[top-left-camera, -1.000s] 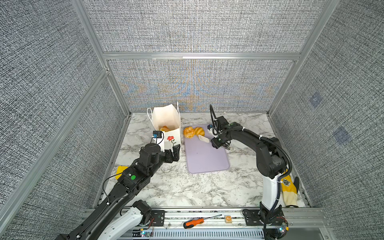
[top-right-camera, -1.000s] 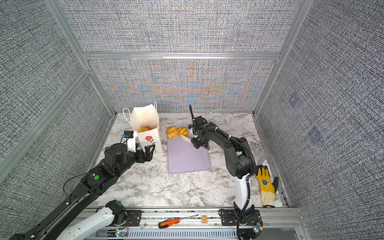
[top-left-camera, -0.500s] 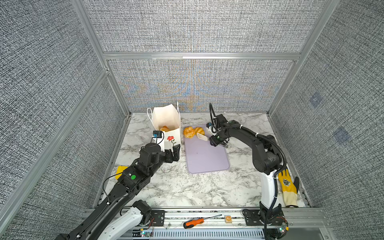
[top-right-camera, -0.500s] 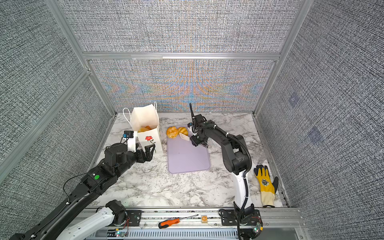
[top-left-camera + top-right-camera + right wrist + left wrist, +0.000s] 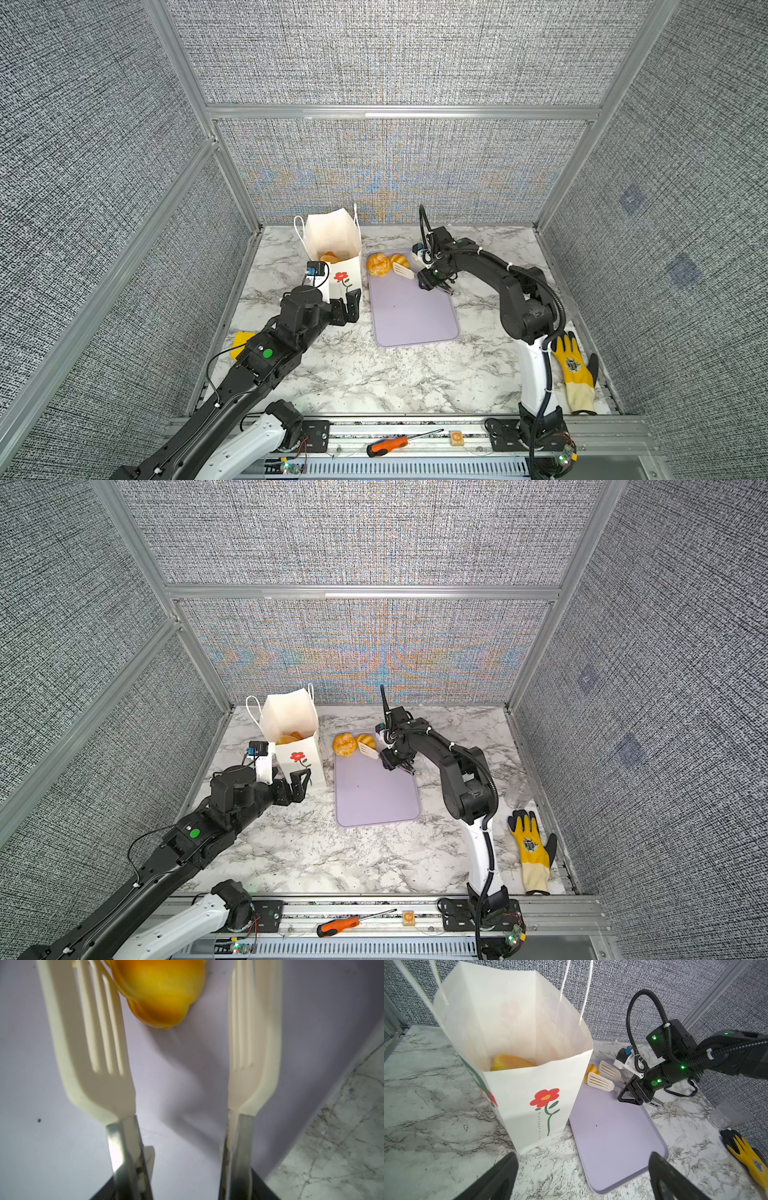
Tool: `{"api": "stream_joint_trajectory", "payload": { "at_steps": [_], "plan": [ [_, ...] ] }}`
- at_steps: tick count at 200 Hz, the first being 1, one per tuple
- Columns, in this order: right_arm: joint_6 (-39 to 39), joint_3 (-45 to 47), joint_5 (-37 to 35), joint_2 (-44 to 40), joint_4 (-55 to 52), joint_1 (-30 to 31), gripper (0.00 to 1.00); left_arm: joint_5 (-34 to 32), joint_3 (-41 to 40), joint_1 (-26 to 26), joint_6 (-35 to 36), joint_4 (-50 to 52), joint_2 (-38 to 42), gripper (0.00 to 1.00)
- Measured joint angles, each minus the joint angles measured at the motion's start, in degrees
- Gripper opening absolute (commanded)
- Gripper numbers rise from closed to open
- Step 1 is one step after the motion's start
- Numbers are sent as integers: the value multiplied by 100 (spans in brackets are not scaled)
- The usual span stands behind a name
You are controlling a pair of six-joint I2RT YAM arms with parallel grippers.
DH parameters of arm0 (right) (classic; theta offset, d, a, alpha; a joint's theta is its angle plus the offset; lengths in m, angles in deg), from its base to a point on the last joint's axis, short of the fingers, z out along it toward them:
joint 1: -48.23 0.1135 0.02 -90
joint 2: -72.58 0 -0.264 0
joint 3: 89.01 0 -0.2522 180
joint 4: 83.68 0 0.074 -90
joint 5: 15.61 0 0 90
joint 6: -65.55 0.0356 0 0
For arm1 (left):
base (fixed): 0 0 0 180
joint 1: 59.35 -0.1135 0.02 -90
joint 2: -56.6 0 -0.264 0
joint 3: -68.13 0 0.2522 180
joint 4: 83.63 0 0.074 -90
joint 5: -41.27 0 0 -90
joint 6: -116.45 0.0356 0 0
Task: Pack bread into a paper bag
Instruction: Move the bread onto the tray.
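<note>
**Marble table (image 5: 357, 374), grey walls: bread on tray and in bag**

A round bun (image 5: 378, 264) and a croissant (image 5: 400, 259) sit side by side at the upper-left corner of the lilac tray (image 5: 411, 320) in both top views. More pastries (image 5: 330, 257) lie inside the paper bag (image 5: 332, 232), which stands upright just left of the tray. Cream tongs (image 5: 403, 271) reach in from the right, blades apart, with the croissant's end between them. The right gripper (image 5: 430, 282) is clamped on their metal arms. The left gripper (image 5: 347, 305), jaws wide and empty, is raised in front of the bag.

left arm (image 5: 266, 353) raised, jaws wide, right arm (image 5: 490, 270) bent, jaws clasping tongs (image 5: 402, 270)
</note>
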Motion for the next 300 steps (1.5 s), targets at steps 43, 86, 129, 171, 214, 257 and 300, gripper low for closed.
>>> {"api": "stream_joint_trajectory", "payload": {
  "at_steps": [43, 86, 129, 171, 214, 257, 300],
  "plan": [
    [-17, -212, 79, 179, -94, 0, 61, 0, 61, 0, 2, 15, -7, 99],
    [-63, -555, 72, 358, -345, 15, 60, -2, 72, 2, 2, 31, -2, 99],
    [-179, -682, -166, 433, -640, 81, 60, -2, 74, 2, 7, 33, -13, 99],
    [-352, -973, -671, 595, -942, 254, 55, -2, 114, 2, 24, 35, -63, 99],
    [-426, -848, -911, 442, -1062, 260, 44, -2, 114, 2, 22, 37, 4, 99],
    [-437, -667, -1080, 221, -1154, 262, 42, -7, 109, 2, 20, 37, 68, 99],
    [-417, -136, -1193, -236, -1158, 262, 42, -7, 105, 2, 2, 39, 68, 99]
  ]
}}
